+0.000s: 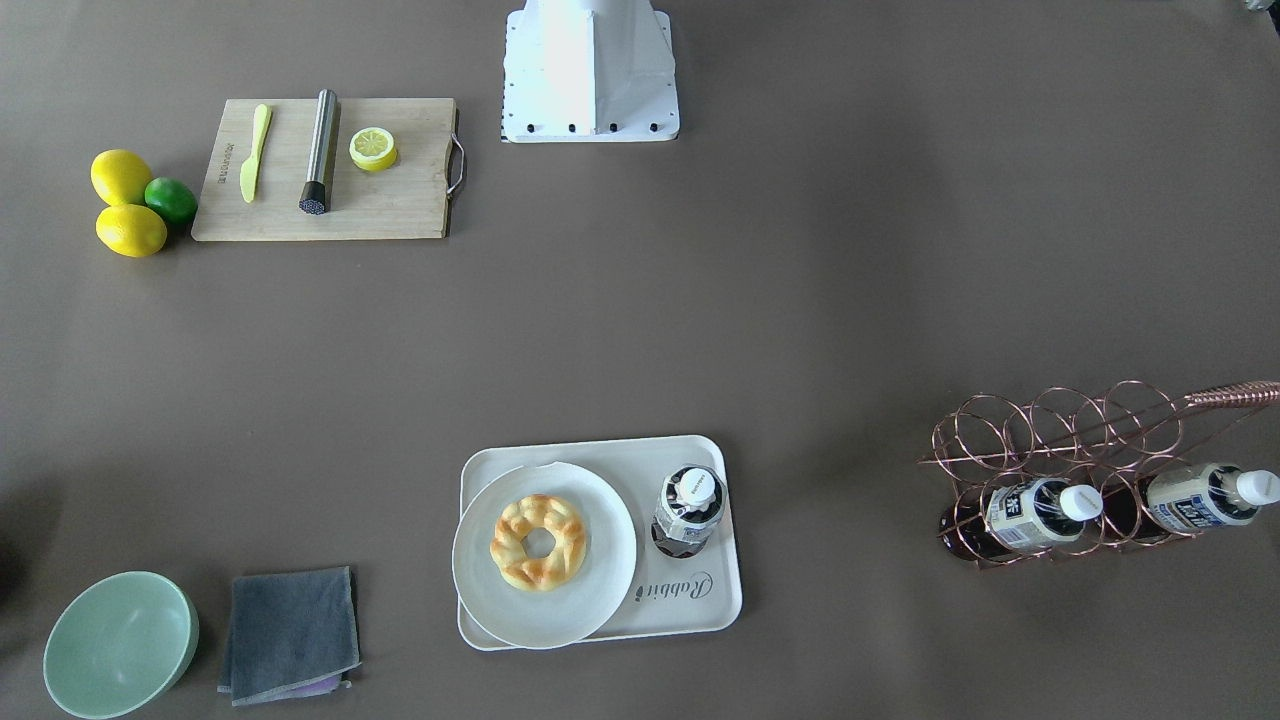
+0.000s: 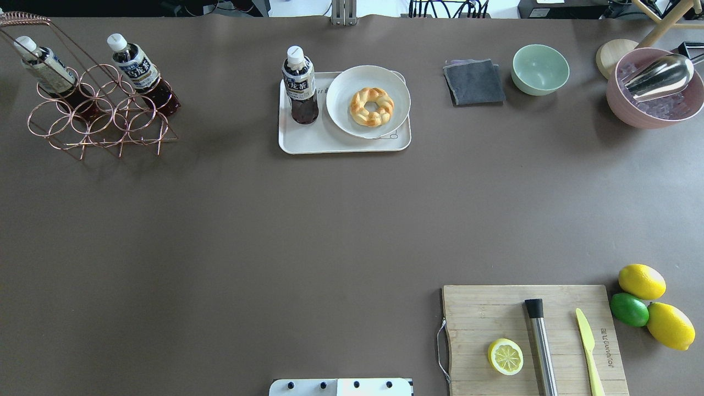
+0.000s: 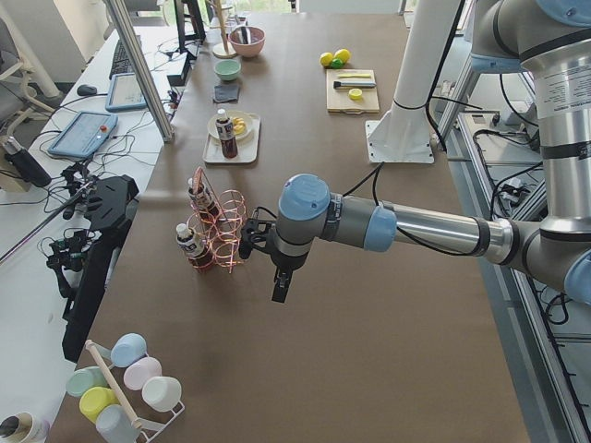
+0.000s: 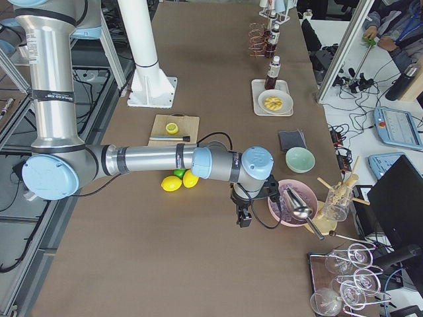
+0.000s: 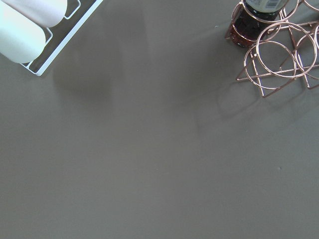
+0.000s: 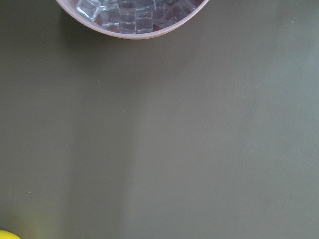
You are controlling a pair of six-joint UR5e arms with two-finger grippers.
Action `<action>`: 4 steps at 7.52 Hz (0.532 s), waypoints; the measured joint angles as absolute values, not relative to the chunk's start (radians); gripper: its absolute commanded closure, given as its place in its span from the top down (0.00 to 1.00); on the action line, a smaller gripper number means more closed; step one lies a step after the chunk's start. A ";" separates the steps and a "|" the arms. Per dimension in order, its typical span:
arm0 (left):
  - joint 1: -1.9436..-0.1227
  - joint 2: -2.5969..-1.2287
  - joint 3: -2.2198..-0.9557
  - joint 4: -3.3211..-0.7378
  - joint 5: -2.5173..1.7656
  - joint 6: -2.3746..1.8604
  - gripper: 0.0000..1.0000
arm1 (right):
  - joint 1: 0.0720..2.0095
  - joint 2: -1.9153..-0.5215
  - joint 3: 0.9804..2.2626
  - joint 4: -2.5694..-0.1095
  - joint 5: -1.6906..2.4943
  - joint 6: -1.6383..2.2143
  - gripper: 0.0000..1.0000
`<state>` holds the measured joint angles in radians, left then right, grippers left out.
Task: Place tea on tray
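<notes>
1. Tea (image 2: 300, 82) stands upright on the tray (image 2: 341, 144), beside a plate (image 2: 341, 93) holding a donut (image 2: 372, 106).
2. Rack (image 2: 99, 118) holds two bottles (image 2: 140, 69).
3. Pink bowl (image 2: 638, 118) holds ice (image 2: 668, 107) and a scoop (image 2: 660, 74).
4. Left pincer (image 3: 280, 290) and right pincer (image 4: 244, 218) hang over the worktop (image 2: 275, 231); I cannot tell whether they are spread.

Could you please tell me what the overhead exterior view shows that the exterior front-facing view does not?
Only the overhead view shows the pink bowl of ice cubes with a metal scoop in it. Only the front-facing view shows the grey Rabbit script on the tray. Both show the tea standing upright on the tray beside the plate with the pastry, and two more bottles in the wire rack.
</notes>
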<state>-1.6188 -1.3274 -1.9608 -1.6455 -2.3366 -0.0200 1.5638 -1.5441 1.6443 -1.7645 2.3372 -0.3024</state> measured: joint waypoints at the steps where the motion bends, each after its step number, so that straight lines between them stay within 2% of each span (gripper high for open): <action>1: -1.635 -1.322 -1.959 -1.646 -2.333 -0.019 0.97 | 1.560 -1.542 1.645 -1.763 2.338 -0.302 1.00; 4: -1.647 -1.330 -1.932 -1.647 -2.330 -0.017 0.97 | 1.507 -1.528 1.646 -1.756 2.342 -0.267 1.00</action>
